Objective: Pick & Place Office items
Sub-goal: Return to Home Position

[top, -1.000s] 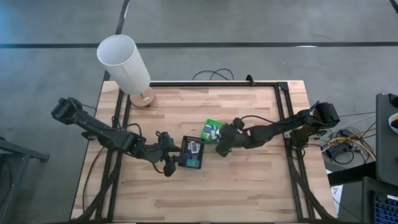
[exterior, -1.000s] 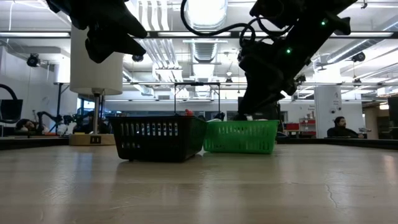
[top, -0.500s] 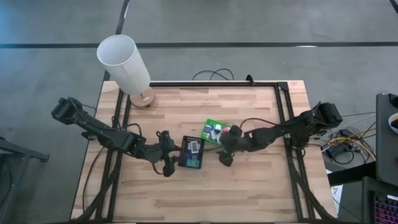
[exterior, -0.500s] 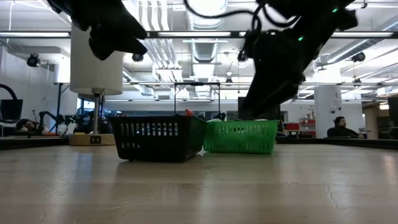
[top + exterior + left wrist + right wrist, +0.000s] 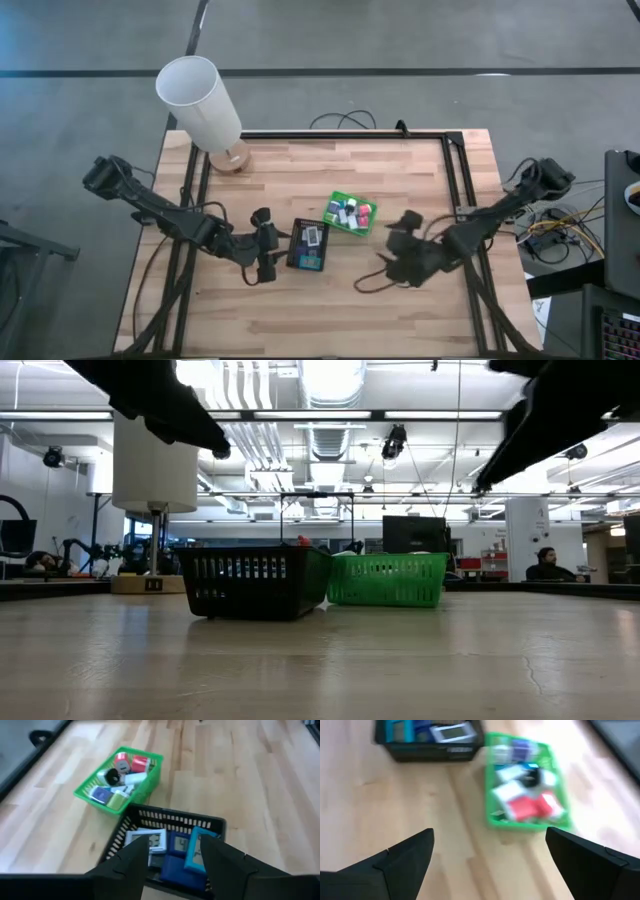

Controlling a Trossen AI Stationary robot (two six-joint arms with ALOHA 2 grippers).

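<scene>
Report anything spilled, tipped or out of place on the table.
Nothing stands out. The green plastic basket and black plastic basket sit upright side by side, the small coloured items inside, none on the wooden table. The white cylindrical lamp stands upright. Both the left gripper and right gripper hang open beside the baskets.

the high camera hangs above and looks straight down; it takes in the whole table (image 5: 330, 310), both arms and some floor around it. the low camera sits at table-top height and faces level across the boards into the room, so it sees the black basket (image 5: 255, 582) and the green basket (image 5: 388, 580) from the side. the left wrist camera looks past the left gripper (image 5: 175, 845) down into the black basket from close, with the green basket behind it. the right wrist camera looks past the right gripper (image 5: 489, 834) from farther off and from the other side: green basket first, black basket beyond. all four views share the two baskets.
</scene>
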